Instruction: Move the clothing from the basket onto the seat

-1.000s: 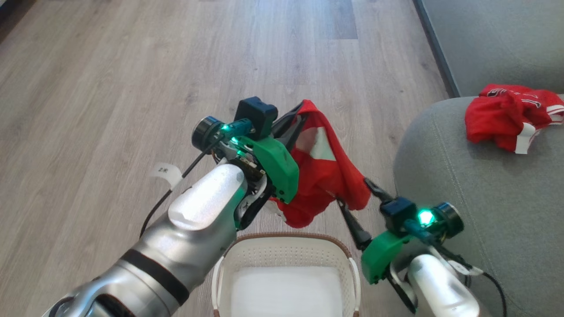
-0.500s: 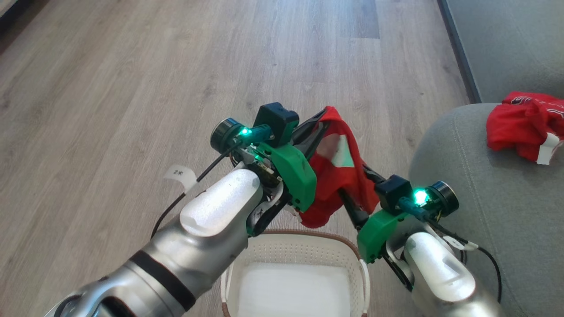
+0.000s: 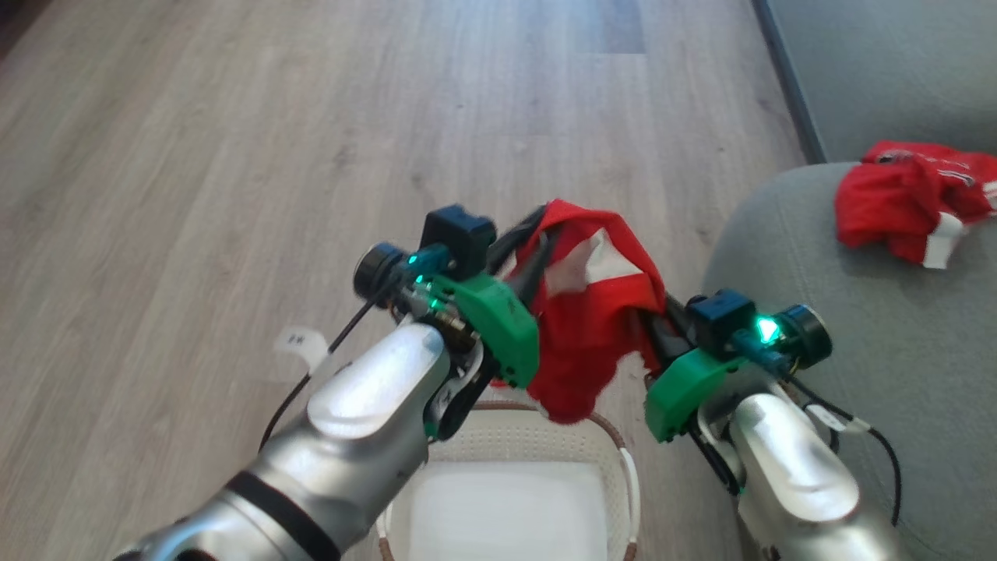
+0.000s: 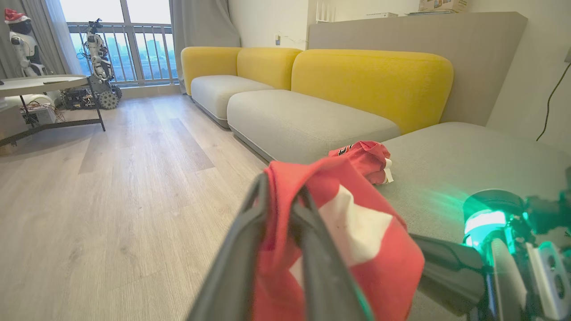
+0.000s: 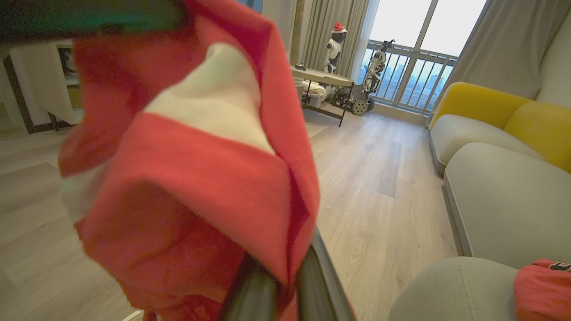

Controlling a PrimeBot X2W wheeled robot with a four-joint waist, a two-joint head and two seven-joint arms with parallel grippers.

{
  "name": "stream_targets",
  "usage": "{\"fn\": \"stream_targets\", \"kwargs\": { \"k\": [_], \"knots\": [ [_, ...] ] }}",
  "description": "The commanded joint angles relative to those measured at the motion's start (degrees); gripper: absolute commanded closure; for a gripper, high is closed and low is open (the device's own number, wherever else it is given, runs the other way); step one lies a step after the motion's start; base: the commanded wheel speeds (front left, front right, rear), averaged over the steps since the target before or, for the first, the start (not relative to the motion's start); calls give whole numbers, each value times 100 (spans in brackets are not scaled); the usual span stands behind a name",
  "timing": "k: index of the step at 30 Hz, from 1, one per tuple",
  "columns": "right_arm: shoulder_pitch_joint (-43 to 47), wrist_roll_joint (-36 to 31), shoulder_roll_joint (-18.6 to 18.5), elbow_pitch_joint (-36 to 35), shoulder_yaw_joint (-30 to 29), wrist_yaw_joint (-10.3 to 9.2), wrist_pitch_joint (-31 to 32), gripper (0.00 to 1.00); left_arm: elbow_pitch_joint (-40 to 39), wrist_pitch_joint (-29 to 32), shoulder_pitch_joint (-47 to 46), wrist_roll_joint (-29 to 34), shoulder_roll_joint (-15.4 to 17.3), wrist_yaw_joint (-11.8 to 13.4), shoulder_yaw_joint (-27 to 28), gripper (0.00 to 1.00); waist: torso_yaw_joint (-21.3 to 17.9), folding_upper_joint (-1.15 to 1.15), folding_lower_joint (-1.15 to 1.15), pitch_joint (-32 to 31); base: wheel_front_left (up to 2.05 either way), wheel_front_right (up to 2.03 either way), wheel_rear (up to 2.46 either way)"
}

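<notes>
A red garment (image 3: pixel 592 327) with a white patch hangs in the air above the basket (image 3: pixel 600 432), stretched between both grippers. My left gripper (image 3: pixel 544 226) is starting to open on its upper left fold, with cloth still between the fingers (image 4: pixel 283 185). My right gripper (image 3: pixel 653 310) is shut on its right edge; the red cloth (image 5: pixel 192 178) drapes over those fingertips. The basket's white floor shows bare. A second red garment (image 3: pixel 896 199) lies crumpled on the grey seat (image 3: pixel 857 327) at the right, beyond the right gripper.
Pale wood floor (image 3: pixel 311 156) stretches ahead and to the left. More grey cushions with yellow backs (image 4: pixel 370 84) run along the wall past the seat. A round table (image 4: pixel 40 82) and a parked robot stand far off by the window.
My right gripper, open a second ago below the hanging cloth, has risen and closed on the garment's right edge. The left gripper is starting to open. The head camera has shifted a little.
</notes>
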Motion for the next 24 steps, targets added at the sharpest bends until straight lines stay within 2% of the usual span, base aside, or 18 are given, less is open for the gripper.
{"fn": "stream_targets", "kwargs": {
  "k": [1,8,17,24],
  "knots": [
    [-334,7,30,-233,9,-2,-39,100,-116,-77,-221,-52,86,36,234,0,-102,0,0,13,0,0,0],
    [-337,-41,-19,-443,-416,-2,-39,100,-112,-232,98,-96,104,94,356,0,-564,0,0,52,0,0,0],
    [-296,-181,-285,-639,-1018,-2,-39,100,-292,-295,603,-47,81,65,510,0,-1304,0,0,112,0,0,0],
    [-249,-342,-362,-907,-1431,-2,69,100,-732,-299,959,319,79,94,802,0,-1958,0,0,175,0,0,0]
  ]
}}
